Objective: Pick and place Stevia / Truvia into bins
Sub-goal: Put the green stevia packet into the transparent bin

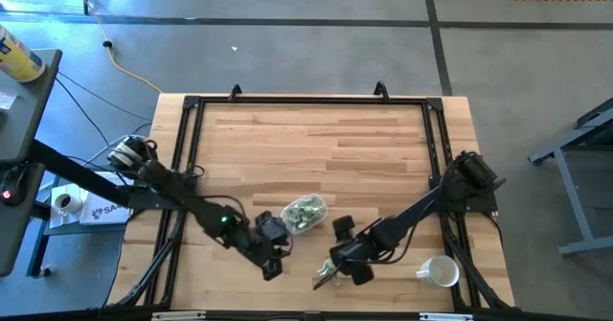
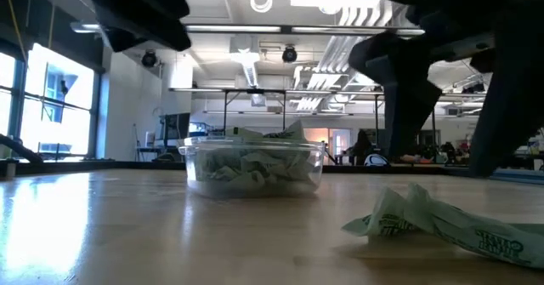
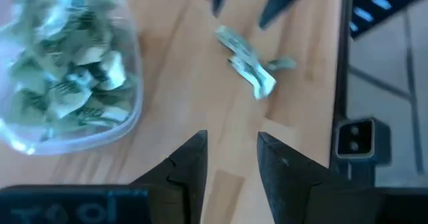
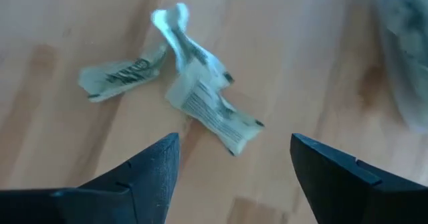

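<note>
The clear plastic tub (image 1: 305, 213) stands on the wooden table, heaped with pale green and white sweetener packets (image 3: 63, 70). A few crumpled packets (image 4: 194, 93) lie loose on the table near its near edge, also visible in the low view (image 2: 442, 221) and the left wrist view (image 3: 247, 60). My right gripper (image 4: 234, 160) hovers open just above these loose packets, fingers on either side without touching. My left gripper (image 3: 233, 158) is open over bare wood beside the tub, on its near side.
A white mug (image 1: 439, 271) stands near the table's near right corner. A black metal frame (image 1: 306, 101) borders the table. The far half of the table is bare wood. The two arms are close together around the tub.
</note>
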